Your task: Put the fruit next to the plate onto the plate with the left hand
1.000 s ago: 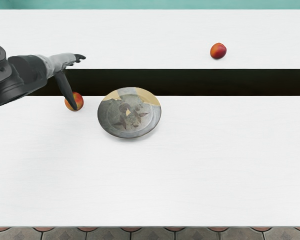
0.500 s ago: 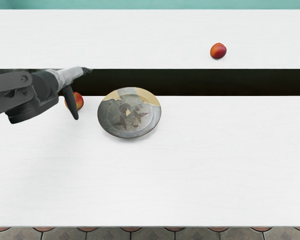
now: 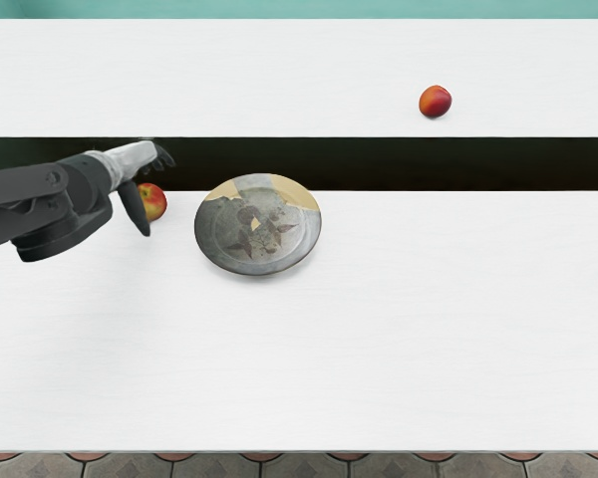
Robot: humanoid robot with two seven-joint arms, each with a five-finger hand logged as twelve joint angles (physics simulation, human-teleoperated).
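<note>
A red-and-yellow fruit (image 3: 154, 201) lies on the white table just left of the grey patterned plate (image 3: 308, 221), apart from its rim. My left hand (image 3: 149, 187) comes in from the left edge and sits right at the fruit. Its thumb (image 3: 139, 211) points down along the fruit's left side, and the other fingers (image 3: 157, 154) stretch out above it over the dark gap. The hand is open and the fingers do not close on the fruit. The plate holds nothing. The right arm does not show.
A second fruit of a different kind (image 3: 435, 101) rests on the far table strip at the upper right. A dark gap (image 3: 399, 163) runs between the two white surfaces just behind the plate.
The left forearm has dropped lower in the picture and the thumb has slid to the fruit's left side, uncovering more of it. The fruit and plate have not moved.
</note>
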